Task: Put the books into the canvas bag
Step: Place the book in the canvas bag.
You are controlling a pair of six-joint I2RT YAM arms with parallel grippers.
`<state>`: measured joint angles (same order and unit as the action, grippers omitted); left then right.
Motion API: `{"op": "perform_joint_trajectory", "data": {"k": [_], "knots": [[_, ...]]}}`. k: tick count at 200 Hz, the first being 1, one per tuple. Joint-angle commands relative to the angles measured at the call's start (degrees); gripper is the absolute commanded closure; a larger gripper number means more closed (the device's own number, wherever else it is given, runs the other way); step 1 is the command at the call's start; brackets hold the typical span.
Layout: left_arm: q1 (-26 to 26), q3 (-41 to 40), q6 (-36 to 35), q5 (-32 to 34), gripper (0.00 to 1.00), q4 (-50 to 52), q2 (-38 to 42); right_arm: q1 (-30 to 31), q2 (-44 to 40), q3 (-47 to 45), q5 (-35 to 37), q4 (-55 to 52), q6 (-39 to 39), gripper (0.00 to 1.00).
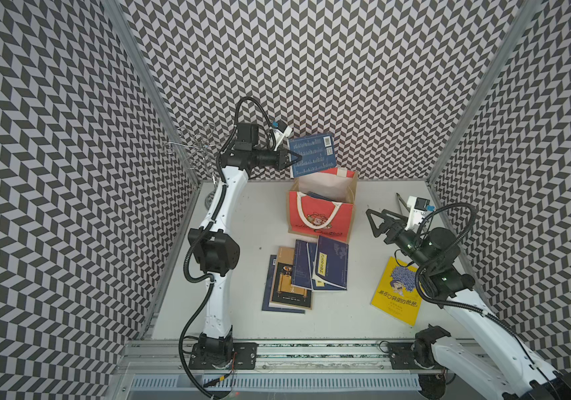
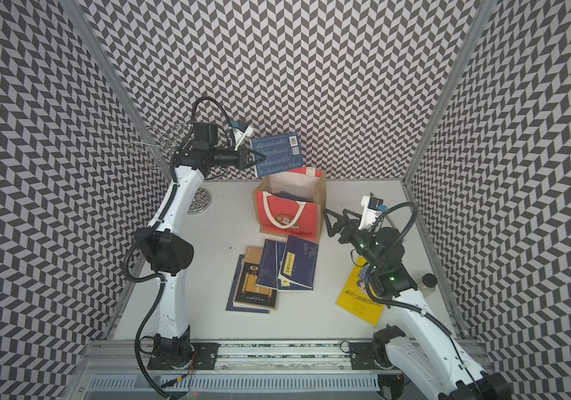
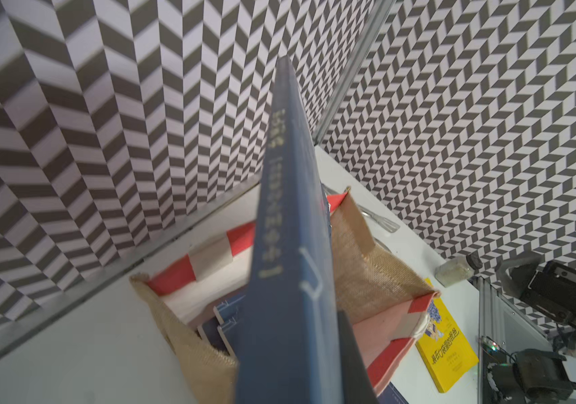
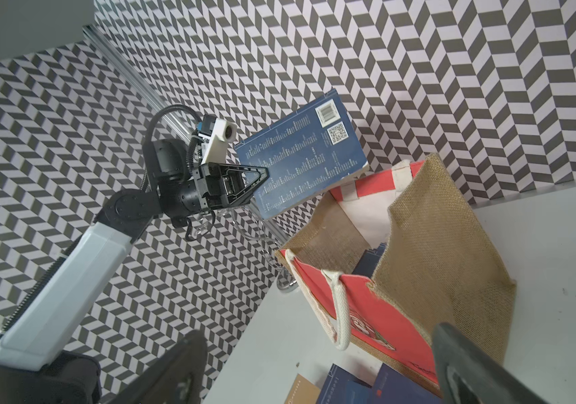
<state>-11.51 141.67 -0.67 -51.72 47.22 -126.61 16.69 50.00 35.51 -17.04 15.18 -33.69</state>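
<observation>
The canvas bag [image 1: 322,214] [image 2: 291,214] stands upright and open-mouthed at the back of the table, red front toward me, with navy books [image 1: 317,195] inside. My left gripper [image 1: 296,160] [image 2: 260,160] [image 4: 262,178] is shut on a navy book [image 1: 313,156] [image 3: 290,245] [image 4: 304,164], held on edge just above the bag's far rim. My right gripper [image 1: 377,216] [image 4: 314,367] hangs open and holds nothing, to the right of the bag. A pile of navy books [image 1: 329,266] and a tan-and-black book [image 1: 291,280] lie in front of the bag. A yellow book [image 1: 396,298] lies under my right arm.
A wire rack [image 1: 197,149] stands at the back left corner, with a round metal piece [image 2: 201,201] on the table below it. A small jar [image 2: 424,282] [image 3: 454,271] sits near the right wall. Patterned walls close in three sides.
</observation>
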Motion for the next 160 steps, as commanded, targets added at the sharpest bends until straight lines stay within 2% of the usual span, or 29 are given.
{"op": "perform_joint_trajectory", "data": {"k": [1,51,118,160], "knots": [[-1.07,0.37,-5.5,-1.89,1.0,6.17,1.72,-0.13,-0.1,-0.24,-0.63,-1.44,3.17,0.01],[-4.86,0.14,-14.04,2.75,1.0,14.98,0.37,-0.14,0.47,-0.44,0.75,-2.29,3.92,0.01],[-8.96,1.42,-16.21,9.58,1.0,17.44,-4.97,-0.43,1.02,0.01,2.23,-4.02,4.3,0.01],[-10.42,0.89,-18.56,18.4,1.0,17.01,-4.29,-0.43,1.33,-0.37,2.1,-3.71,4.54,0.01]]}}
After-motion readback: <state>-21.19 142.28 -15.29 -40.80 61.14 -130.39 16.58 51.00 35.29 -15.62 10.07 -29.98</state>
